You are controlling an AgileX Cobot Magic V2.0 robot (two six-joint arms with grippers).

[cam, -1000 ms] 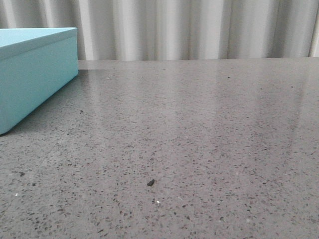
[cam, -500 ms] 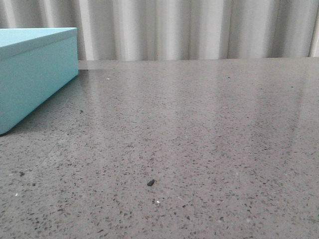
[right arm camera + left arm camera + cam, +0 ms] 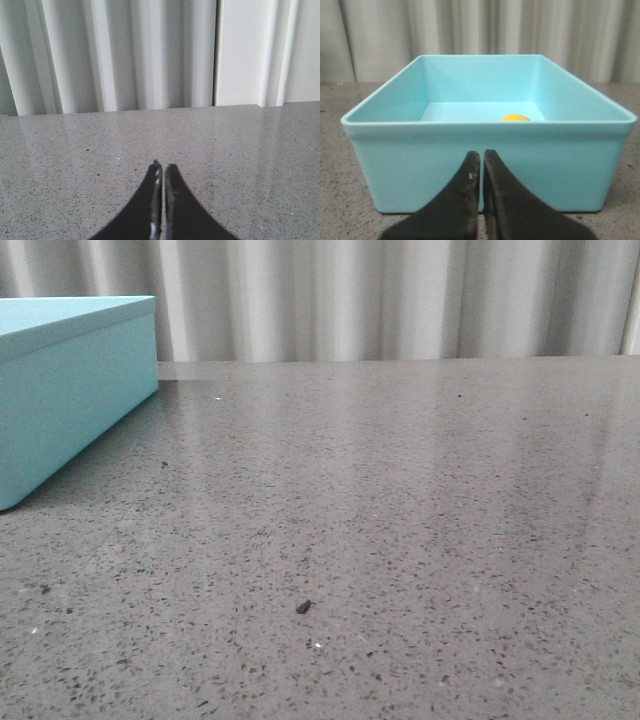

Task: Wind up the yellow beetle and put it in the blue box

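Of the small bright yellow toy beetle (image 3: 515, 118) I see only a low rounded yellow top in my left wrist view; the near wall of the large light turquoise-blue rectangular box (image 3: 485, 165) hides the rest, so windows, wheels and its direction I cannot make out. It lies inside the box, on the floor of it, nearer to the near wall and a little right of the middle. The box is open on top in this view, and its rounded rim runs all around.

In the front view the blue box (image 3: 70, 390) is cut off by the frame edge, and only 1 corner and 2 sides of it show. The beetle and both my arms are not visible there.

My left gripper (image 3: 481, 159) is just in front of the near wall of the box, low against it, and its 2 dark fingers are pressed together with only a thin slit between them, holding nothing. Whether the tips touch the wall I cannot tell.

My right gripper (image 3: 161, 172) is also pressed together and empty; it is above the grey speckled stone table (image 3: 420, 520), and the box does not show in that view.

On the table, well apart from the box, lies 1 small dark crumb (image 3: 302, 607). Behind the box hangs a pale pleated curtain (image 3: 400, 300).
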